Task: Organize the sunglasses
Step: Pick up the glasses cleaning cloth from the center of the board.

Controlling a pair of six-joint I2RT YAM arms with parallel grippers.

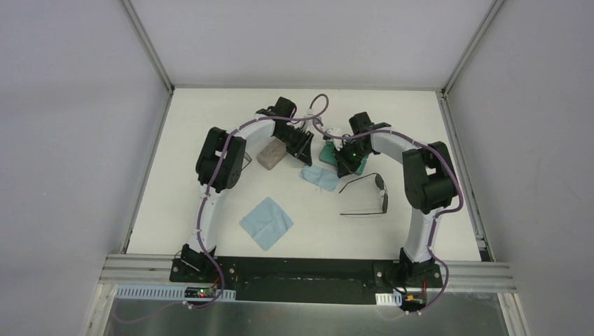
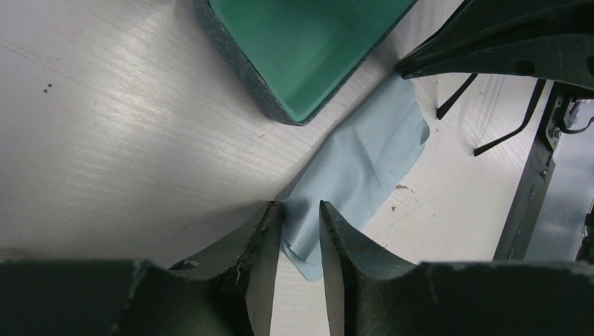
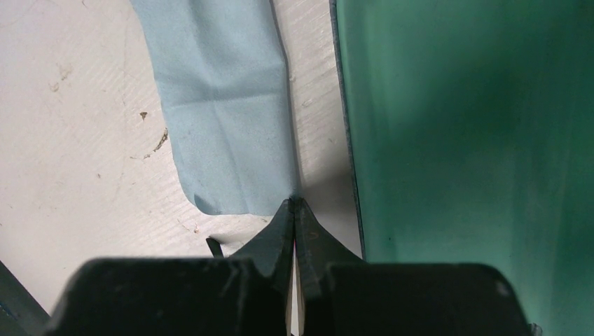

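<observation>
Because the sunglasses (image 1: 383, 203) lie open on the counter (image 1: 315, 238) right of centre, near the right arm (image 1: 427, 175), and are thin black wire with dark lenses, I judge them light, springy and easily bent or scratched, best pinched at the bridge rather than a lens or slender arm. A matte beige oblong case (image 1: 272, 155) sits beside the left hand (image 2: 300, 206), whose jaws stand narrowly apart over a corner of a soft, creased blue cloth (image 2: 364, 154). Next comes an open hard case (image 2: 308, 42) with smooth green lining, beside which the right hand (image 3: 295, 201) is pressed shut on another corner of the blue cloth.
</observation>
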